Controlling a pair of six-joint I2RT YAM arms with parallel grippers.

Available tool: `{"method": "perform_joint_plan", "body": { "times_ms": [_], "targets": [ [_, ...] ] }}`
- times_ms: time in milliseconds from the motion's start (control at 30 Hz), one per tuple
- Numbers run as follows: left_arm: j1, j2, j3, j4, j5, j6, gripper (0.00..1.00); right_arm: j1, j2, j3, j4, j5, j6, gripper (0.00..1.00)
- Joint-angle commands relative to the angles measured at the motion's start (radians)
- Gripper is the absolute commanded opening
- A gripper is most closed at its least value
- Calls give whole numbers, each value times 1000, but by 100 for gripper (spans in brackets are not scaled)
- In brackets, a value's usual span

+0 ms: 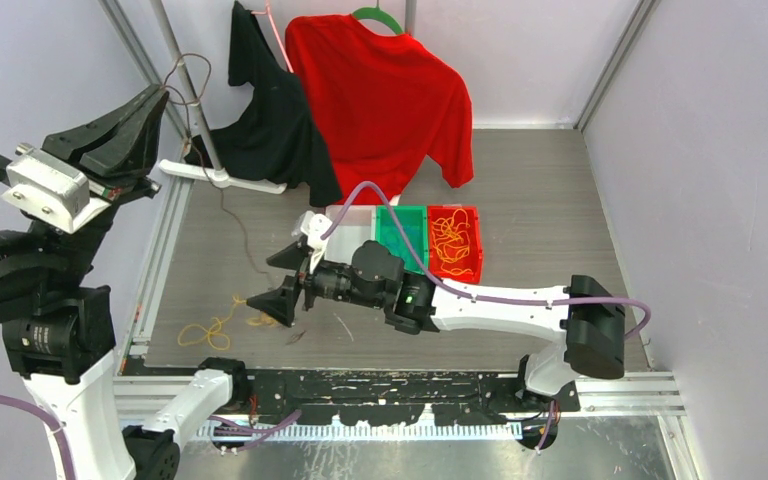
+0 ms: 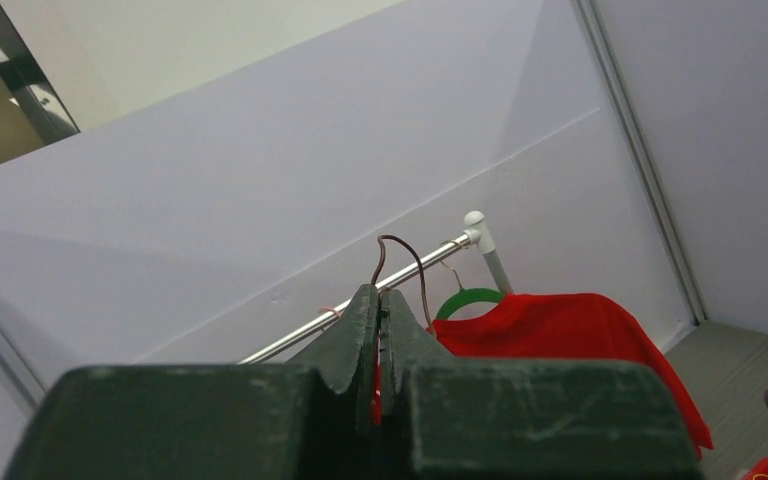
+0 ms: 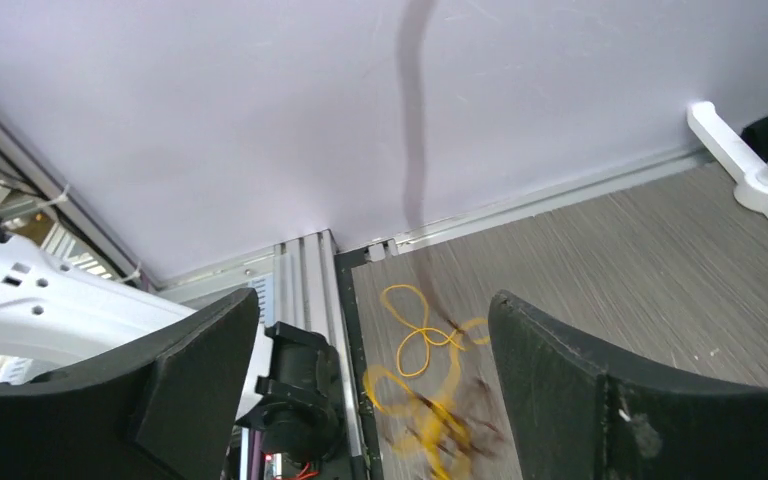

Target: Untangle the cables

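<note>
A dark brown cable [image 2: 422,280] comes out of the tips of my left gripper [image 2: 382,296], which is shut on it high up at the left [image 1: 157,100]. From there the cable [image 1: 230,215] hangs down to the table. An orange-yellow cable [image 1: 210,330] lies in loops by the table's near left edge. My right gripper [image 1: 263,282] hovers just right of it, open with nothing between its fingers. In the right wrist view the yellow loops [image 3: 420,330] lie below the open gripper [image 3: 375,300], and the brown cable [image 3: 415,170] shows as a blurred dark streak.
A white bin [image 1: 348,214], a green bin [image 1: 401,236] and a red bin [image 1: 456,243] holding orange cables stand mid-table. Behind them a black garment [image 1: 260,120] and a red shirt [image 1: 380,95] hang on a clothes rack [image 2: 410,272]. The rack's white foot [image 1: 222,176] rests at back left.
</note>
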Motion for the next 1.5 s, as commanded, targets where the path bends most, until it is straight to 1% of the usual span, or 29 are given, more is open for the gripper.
{"method": "perform_joint_plan", "body": {
  "times_ms": [0, 67, 133, 167, 267, 300, 333, 367, 400, 433, 467, 500, 533, 600, 733, 867, 967, 1100, 1167, 1333, 1467],
  "targets": [
    [4, -10, 24, 30, 31, -11, 0, 8, 15, 61, -45, 8, -84, 86],
    [4, -8, 34, 23, 34, -15, 0, 8, 18, 67, -59, 20, -112, 82],
    [3, -10, 41, 17, 38, -16, 0, 7, 12, 61, -67, 53, -138, 73],
    [4, -14, 43, 15, 42, -18, 0, 6, 6, 55, -71, 74, -143, 64],
    [3, -20, 42, 14, 55, -30, 0, -1, -14, 35, -73, 111, -154, 31],
    [3, -22, 40, 14, 59, -38, 0, -1, -20, 29, -68, 120, -157, 24],
    [4, -22, 40, 14, 64, -45, 0, -2, -22, 27, -67, 130, -161, 19],
    [4, -22, 38, 14, 68, -51, 0, -2, -22, 26, -69, 140, -164, 18],
    [4, -22, 40, 14, 71, -56, 0, -3, -21, 27, -72, 147, -168, 19],
    [4, -22, 40, 14, 75, -58, 0, -3, -17, 28, -75, 152, -168, 33],
    [4, -22, 41, 14, 78, -59, 0, -4, -12, 28, -78, 147, -166, 51],
    [3, -22, 43, 14, 79, -59, 0, -3, -10, 28, -77, 130, -163, 60],
    [4, -22, 44, 14, 78, -59, 0, -4, -5, 26, -68, 104, -156, 63],
    [3, -21, 49, 15, 76, -57, 0, -1, 5, 21, -48, 72, -141, 64],
    [4, -21, 53, 15, 80, -56, 0, 0, 32, 34, -26, 36, -107, 62],
    [4, -20, 48, 14, 81, -40, 0, 5, 39, 32, -21, -20, -85, 68],
    [2, -19, 45, 14, 84, -33, 0, 6, 22, -9, -5, -20, -73, 70],
    [4, -15, 47, 19, 91, -41, 0, 5, 1, -60, 22, 6, -65, 70],
    [3, -13, 47, 22, 92, -47, 0, 4, 18, -42, 14, 20, -68, 70],
    [4, -14, 55, 22, 91, -51, 0, 5, 72, 24, -5, 129, -112, 68],
    [3, -21, 56, 19, 95, -52, 0, 5, 91, 37, -18, 238, -148, 67]
  ]
}}
